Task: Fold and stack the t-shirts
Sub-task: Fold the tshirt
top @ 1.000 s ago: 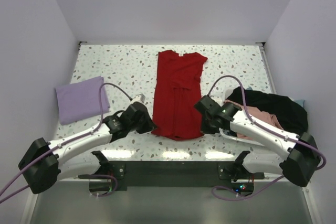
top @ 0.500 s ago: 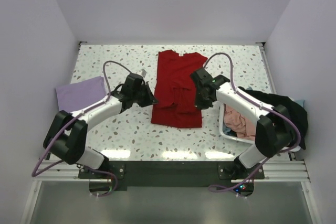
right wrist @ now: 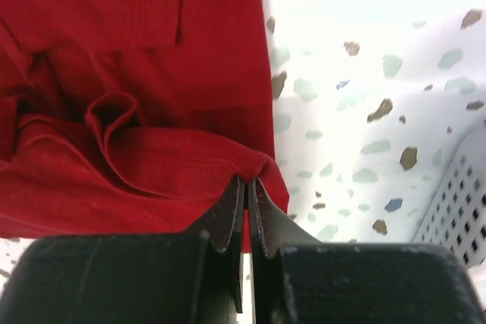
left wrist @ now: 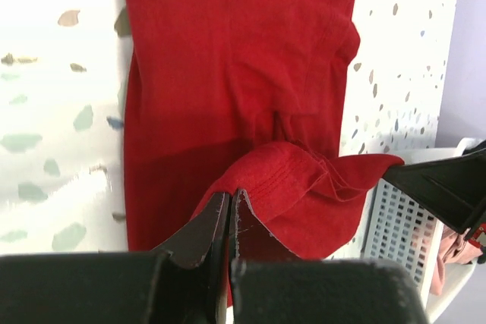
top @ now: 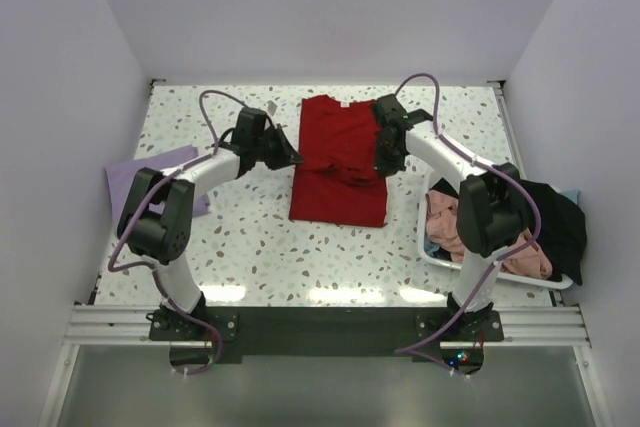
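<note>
The red t-shirt (top: 338, 187) lies half-folded on the desk (top: 250, 237) at upper centre of the top view, its raised fold pinched by the left fingers (left wrist: 230, 196) and right fingers (right wrist: 247, 184).

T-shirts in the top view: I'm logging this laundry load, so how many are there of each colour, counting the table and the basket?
1 red t-shirt
1 lavender t-shirt
1 black t-shirt
1 blue t-shirt
1 salmon-pink t-shirt, as far as the heap in the basket shows
Total: at least 5
</note>
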Controlling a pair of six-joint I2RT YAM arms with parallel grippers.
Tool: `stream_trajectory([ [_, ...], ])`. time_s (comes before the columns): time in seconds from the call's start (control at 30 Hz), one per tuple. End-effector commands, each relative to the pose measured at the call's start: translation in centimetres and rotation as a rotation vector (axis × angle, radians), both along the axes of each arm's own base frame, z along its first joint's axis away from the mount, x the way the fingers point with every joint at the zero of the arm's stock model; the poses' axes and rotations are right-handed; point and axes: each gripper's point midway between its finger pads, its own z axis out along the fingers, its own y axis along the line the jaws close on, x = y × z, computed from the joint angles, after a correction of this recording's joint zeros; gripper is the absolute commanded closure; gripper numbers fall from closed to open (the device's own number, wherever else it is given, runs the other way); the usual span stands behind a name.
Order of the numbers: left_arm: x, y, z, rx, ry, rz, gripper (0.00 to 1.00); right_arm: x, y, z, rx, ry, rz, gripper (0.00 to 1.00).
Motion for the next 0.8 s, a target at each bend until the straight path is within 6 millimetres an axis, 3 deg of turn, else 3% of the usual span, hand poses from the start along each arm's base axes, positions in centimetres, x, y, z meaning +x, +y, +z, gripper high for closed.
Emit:
stream_trajectory([
  [0.0, 3.4, -0.2, 2.5, -0.055, -0.115, -0.019, 1.0, 2.1, -0.2, 1.1, 0.021, -0.034, 0.012, 1.0],
  [0.4, 7.2, 0.4, -1.1, -0.077, -0.067, -0.015, 0.98, 6.3, -0.9, -1.6, 0.032, -0.005, -0.012, 1.0],
  [0.47, 7.6, 0.9, -1.4, -0.061, -0.06, 0.004, 0.81, 6.9, -1.0, -1.6, 0.046, -0.01, -0.018, 1.0],
  [0.5, 7.7, 1.1, -1.2, -0.058, -0.063, 0.015, 0.63, 7.1, -0.9, -1.9, 0.049, -0.004, -0.02, 1.0],
  [0.6, 8.0, 2.2, -0.7, -0.028, -0.083, 0.043, 0.44, 8.5, -0.6, -0.4, 0.079, -0.039, -0.022, 0.51],
  [0.77, 7.2, 2.6, -0.7, 0.006, -0.092, 0.009, 0.4, 9.1, -0.5, 2.2, 0.104, -0.1, -0.026, 0.24],
])
